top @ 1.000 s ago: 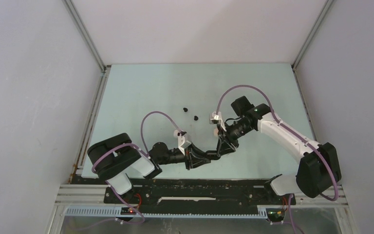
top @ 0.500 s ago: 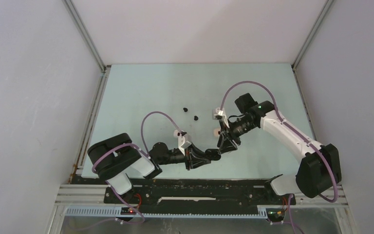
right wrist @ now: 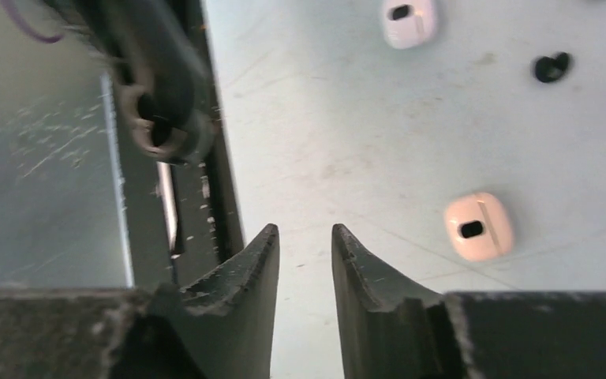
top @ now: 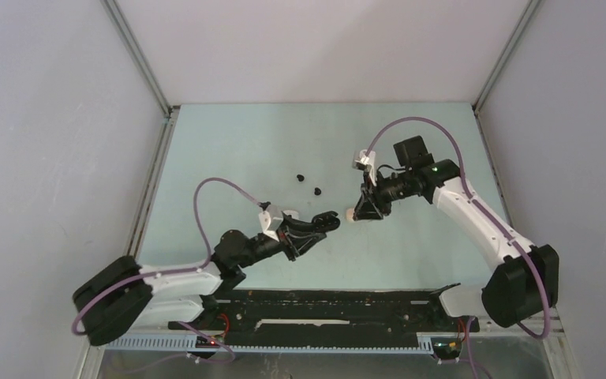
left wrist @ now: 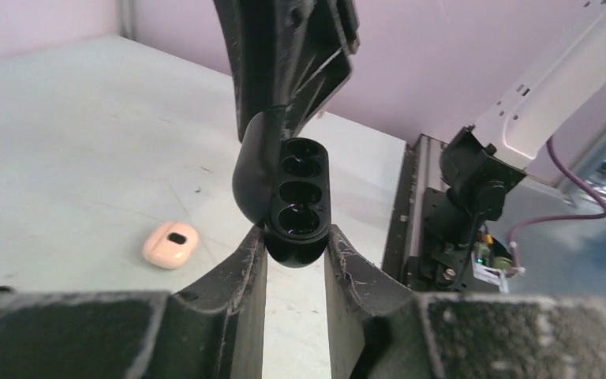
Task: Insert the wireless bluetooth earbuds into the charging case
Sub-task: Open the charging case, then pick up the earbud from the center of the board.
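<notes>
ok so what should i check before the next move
1. Grip on the black charging case by the left gripper: ok, pinched between its fingers.
2. Case lid open, sockets exposed: ok.
3. Sockets free: ok, they look empty.
4. Bud in the right gripper: not ok, nothing between its fingers.
5. Location of the black earbuds: ok, both lie loose on the table.

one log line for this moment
left tool: gripping open black charging case | right tool: open, empty | black earbuds: loose on table
</notes>
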{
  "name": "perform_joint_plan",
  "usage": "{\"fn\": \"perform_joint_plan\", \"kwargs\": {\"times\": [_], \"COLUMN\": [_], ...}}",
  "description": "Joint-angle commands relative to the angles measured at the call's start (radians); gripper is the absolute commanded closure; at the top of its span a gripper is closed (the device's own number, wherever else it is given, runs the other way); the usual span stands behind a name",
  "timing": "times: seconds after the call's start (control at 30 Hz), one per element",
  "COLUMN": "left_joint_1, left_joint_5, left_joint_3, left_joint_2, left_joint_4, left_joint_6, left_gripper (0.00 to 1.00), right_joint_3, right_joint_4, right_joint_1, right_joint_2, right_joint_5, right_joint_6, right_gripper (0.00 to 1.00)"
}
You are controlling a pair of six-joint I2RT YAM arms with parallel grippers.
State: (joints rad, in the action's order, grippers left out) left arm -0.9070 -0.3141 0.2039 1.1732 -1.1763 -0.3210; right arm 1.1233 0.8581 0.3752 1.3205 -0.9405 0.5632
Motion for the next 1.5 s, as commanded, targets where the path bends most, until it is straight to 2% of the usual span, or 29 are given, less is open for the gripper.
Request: {"fn": "perform_joint_plan", "kwargs": {"times": [0.0, 0.23, 0.33, 0.43, 0.57, 0.8, 1.03, 1.47], "left_joint_1": [0.003, 0.005, 0.007, 0.014, 0.016, 0.017, 0.017, 0.017], "left_joint_5": [0.152, 0.239, 0.284, 0.311, 0.311, 0.343, 0.322, 0.322], "left_joint_3": [-0.072, -0.213, -0.259, -0.279, -0.277, -0.268, -0.252, -0.255], "left_joint_2": [-0.152, -0.272, -0.324, -0.35, -0.382, -0.4, -0.348, -0.356], "left_joint_4": [0.221, 0.173, 0.175, 0.162, 0.185, 0.216, 0.2, 0.201], "left_joint_6": [0.124, 0.123, 0.12, 0.12, 0.141, 0.155, 0.152, 0.157], "left_gripper": [1.0, 1.0, 1.0, 1.0, 1.0, 1.0, 1.0, 1.0], "right_joint_3": [0.063, 0.27, 0.432, 0.619, 0.776, 0.764, 0.728, 0.741], "right_joint_4": [-0.229, -0.327, -0.259, -0.209, -0.144, -0.126, -0.133, -0.131], "right_joint_1": [-0.005, 0.035, 0.071, 0.071, 0.08, 0.106, 0.115, 0.14], "right_joint_2": [0.09, 0.366, 0.551, 0.743, 0.882, 0.926, 0.97, 1.015], "right_joint_5": [0.183, 0.333, 0.358, 0.369, 0.408, 0.472, 0.433, 0.463], "right_joint_6": [-0.148, -0.311, -0.354, -0.466, -0.55, -0.559, -0.61, -0.625], "right_gripper": [0.7, 0.78, 0.78, 0.78, 0.78, 0.74, 0.7, 0.71]}}
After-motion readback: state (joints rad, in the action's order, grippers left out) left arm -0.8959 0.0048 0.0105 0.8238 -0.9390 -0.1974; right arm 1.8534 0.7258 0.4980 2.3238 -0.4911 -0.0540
